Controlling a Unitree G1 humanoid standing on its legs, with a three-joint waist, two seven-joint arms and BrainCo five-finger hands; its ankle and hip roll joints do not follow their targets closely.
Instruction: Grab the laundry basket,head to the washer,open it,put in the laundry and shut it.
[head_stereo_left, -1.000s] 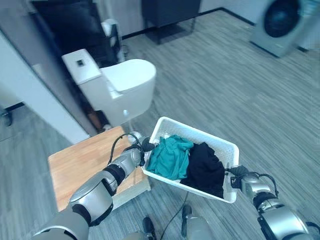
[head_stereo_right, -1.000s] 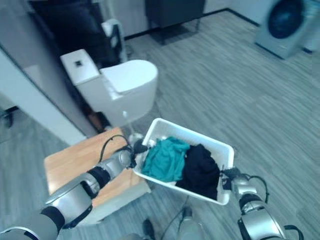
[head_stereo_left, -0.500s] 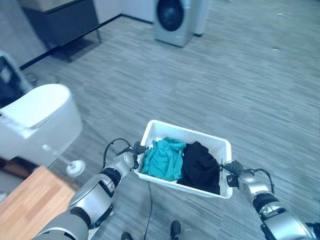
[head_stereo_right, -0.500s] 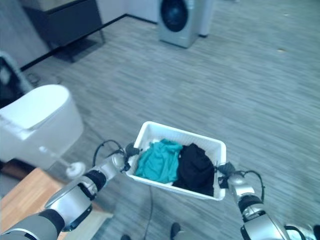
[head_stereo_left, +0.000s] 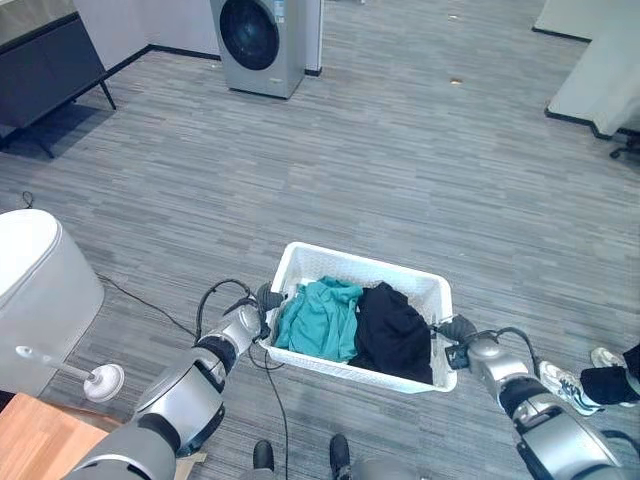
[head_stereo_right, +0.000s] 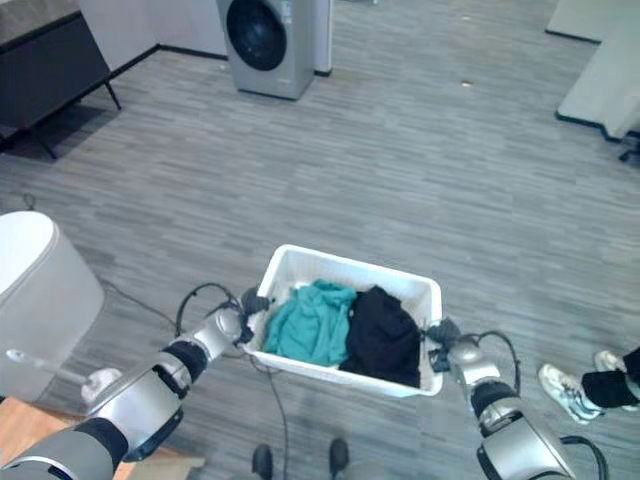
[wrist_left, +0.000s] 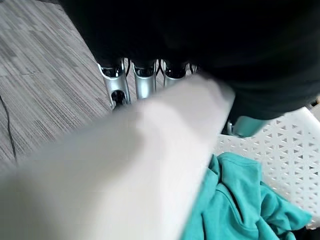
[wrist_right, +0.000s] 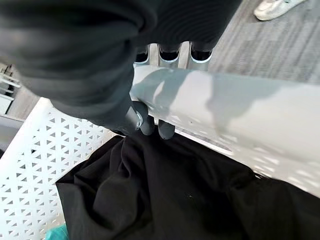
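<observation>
I carry a white lattice laundry basket above the grey floor between both hands. Inside lie a teal cloth on the left and a black cloth on the right. My left hand is curled over the basket's left rim, its fingers hooked down the outside. Gripping the right rim is my right hand, whose dark fingertips wrap inside just above the black cloth. The grey washer, door shut, stands far ahead on the left.
A white toilet and a toilet brush are at my left, a wooden tabletop corner at the lower left. A dark cabinet stands at the far left. A person's shoe shows at the right.
The whole view has swung: the toilet and wooden table slid off to the left and the washer now lies further left, ahead. Both hands still hold the basket.
</observation>
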